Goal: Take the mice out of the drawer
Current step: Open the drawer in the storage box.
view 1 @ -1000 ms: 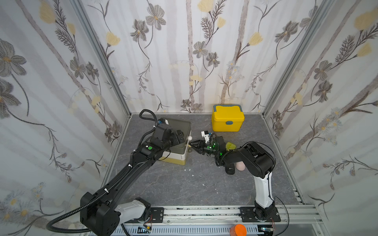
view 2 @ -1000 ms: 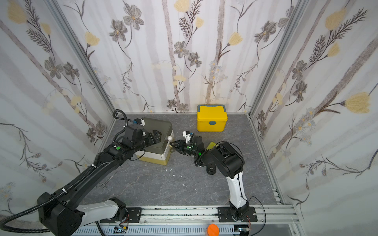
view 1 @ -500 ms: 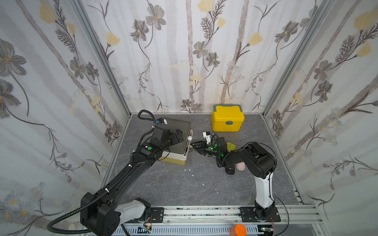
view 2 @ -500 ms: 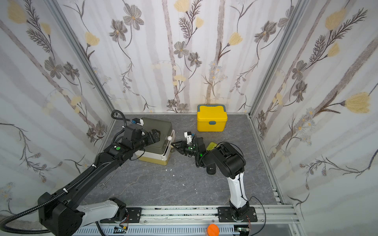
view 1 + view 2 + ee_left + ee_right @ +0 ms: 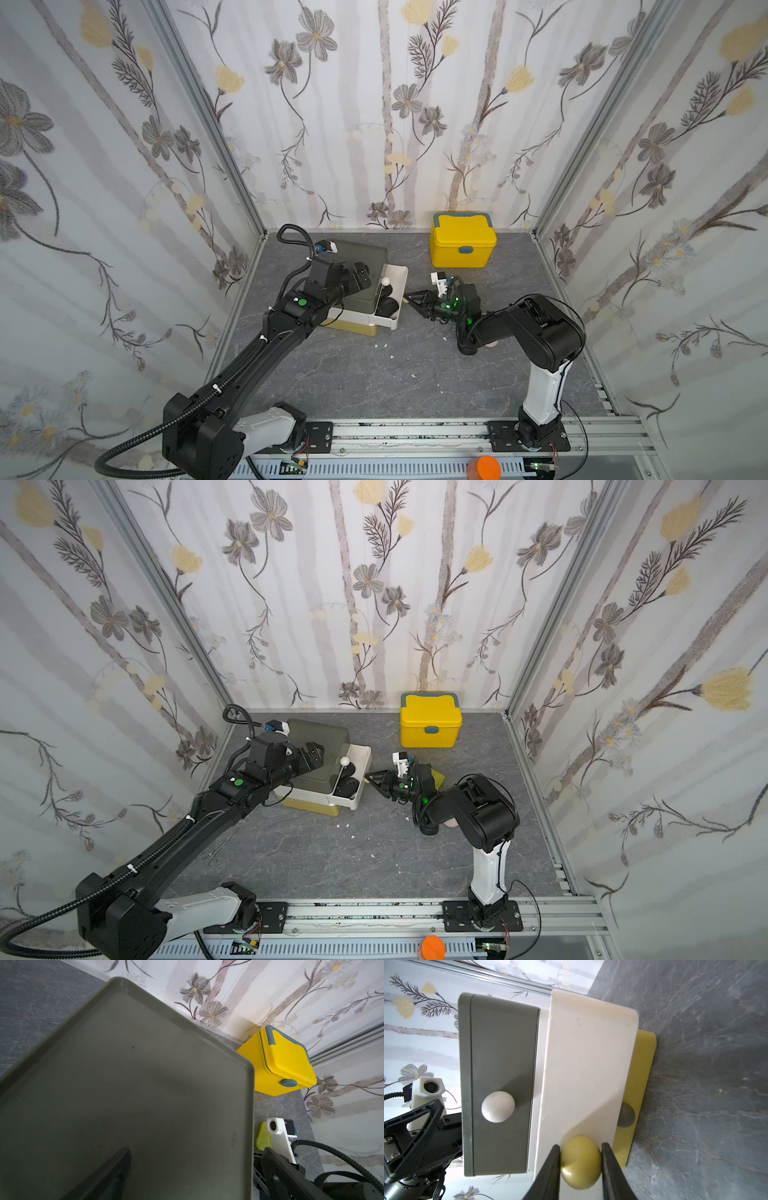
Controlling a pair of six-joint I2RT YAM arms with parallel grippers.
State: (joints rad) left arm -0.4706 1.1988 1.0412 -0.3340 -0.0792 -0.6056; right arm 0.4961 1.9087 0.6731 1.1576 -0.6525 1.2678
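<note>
Black mouse [image 5: 388, 306] lies in the partly drawn white drawer [image 5: 398, 277], just behind the front panel; further contents are hidden beneath the grey cabinet top [image 5: 145, 1084]. Right gripper [image 5: 580, 1145] jaws clenched on the drawer's olive knob [image 5: 580, 1165], outside the drawer. Left gripper [image 5: 196, 1151] jaws spread wide over the cabinet top, holding nothing.

1. The left arm [image 5: 266, 357] is black, with a pale grey segment [image 5: 266, 428] by its base.
2. A ribbed black hose [image 5: 141, 436] runs along it, fastened by white ties [image 5: 216, 388].
3. The right arm [image 5: 544, 332] has bulky black joints above a white post [image 5: 540, 395]; thin black cables loop around it.
4. Green lights [image 5: 302, 302] glow on both arms.
5. Each wrist carries a white camera housing [image 5: 430, 1086].
6. The right gripper [image 5: 580, 1145] has slim black fingers [image 5: 550, 1172]; small screws [image 5: 393, 1155] dot the black triangular bracket [image 5: 419, 1122] next to the left camera.
</note>
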